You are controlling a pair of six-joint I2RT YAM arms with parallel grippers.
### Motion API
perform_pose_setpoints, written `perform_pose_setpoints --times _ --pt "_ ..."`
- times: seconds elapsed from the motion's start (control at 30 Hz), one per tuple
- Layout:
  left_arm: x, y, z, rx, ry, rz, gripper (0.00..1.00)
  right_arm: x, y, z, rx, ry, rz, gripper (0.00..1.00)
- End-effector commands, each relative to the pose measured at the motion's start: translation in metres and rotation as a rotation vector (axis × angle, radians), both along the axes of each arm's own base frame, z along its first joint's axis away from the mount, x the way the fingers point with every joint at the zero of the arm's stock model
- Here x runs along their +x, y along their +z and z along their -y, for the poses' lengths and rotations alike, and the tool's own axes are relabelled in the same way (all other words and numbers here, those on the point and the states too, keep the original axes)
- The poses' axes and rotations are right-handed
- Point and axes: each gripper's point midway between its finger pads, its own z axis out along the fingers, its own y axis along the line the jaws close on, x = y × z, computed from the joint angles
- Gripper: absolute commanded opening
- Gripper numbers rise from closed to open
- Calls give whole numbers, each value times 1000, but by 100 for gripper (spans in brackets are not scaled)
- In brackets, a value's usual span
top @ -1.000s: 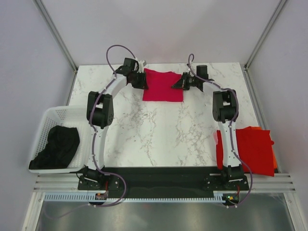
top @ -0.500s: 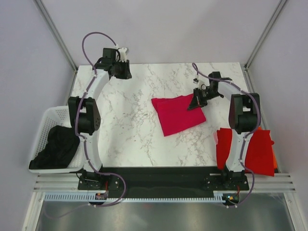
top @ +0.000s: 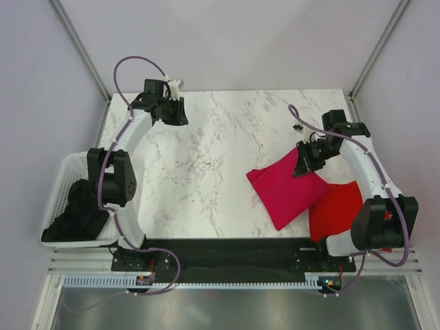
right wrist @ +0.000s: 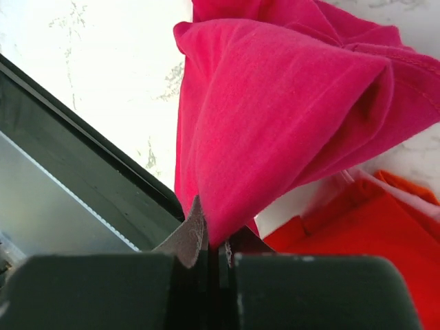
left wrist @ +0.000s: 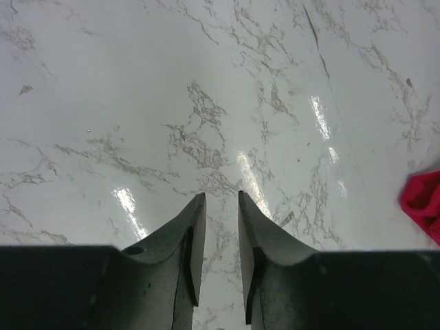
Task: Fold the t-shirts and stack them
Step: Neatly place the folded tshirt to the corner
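Worktop [top: 206,165]: marble, mostly bare between the two grippers.
Basket [top: 63,168]: white, well off to the near side of the left gripper, with dark cloth [top: 79,210] in it.
Red shirt [top: 340,210]: lies flat just on the near side of the right gripper, at the worktop's right edge.
Pink shirt [top: 285,192]: folded into a rough rectangle. The middle of one edge is in the right gripper and the rest trails from it toward the near-left, with its edge overlapping the red shirt.
Right gripper [top: 307,159]: clamped on the bunched middle of one edge of the pink shirt, its jaws pressed together on the cloth.
Left gripper [top: 172,110]: over the far-left worktop, its fingers [left wrist: 196,227] a narrow gap apart and holding nothing.
Progress: folding of the pink shirt looks done. It only partly covers the red shirt, so squaring it on top and letting go seem to be left. I cannot tell whether the cloth in the basket belongs to the task.
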Motion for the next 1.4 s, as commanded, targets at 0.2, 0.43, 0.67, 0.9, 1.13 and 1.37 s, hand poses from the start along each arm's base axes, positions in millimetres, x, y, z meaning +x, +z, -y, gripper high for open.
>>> perform_pose_setpoints --times 0.2,0.43,0.67,0.9,1.13,1.37 --pt "-6 51 11 -106 8 104 32 -19 44 55 -201 -34 121 0" --pt "-7 57 16 -143 14 101 32 -65 42 78 -226 -71 85 0" --pt "-7 56 18 -144 17 100 32 -91 49 80 -263 -104 134 0" --pt "-4 61 28 -154 -1 109 32 -102 50 91 -331 -178 155 0" --pt "-7 59 36 -156 -18 102 33 -96 50 118 -397 -245 154 0" --pt "-8 55 40 -168 -22 86 33 -93 47 160 -413 -332 100 0"
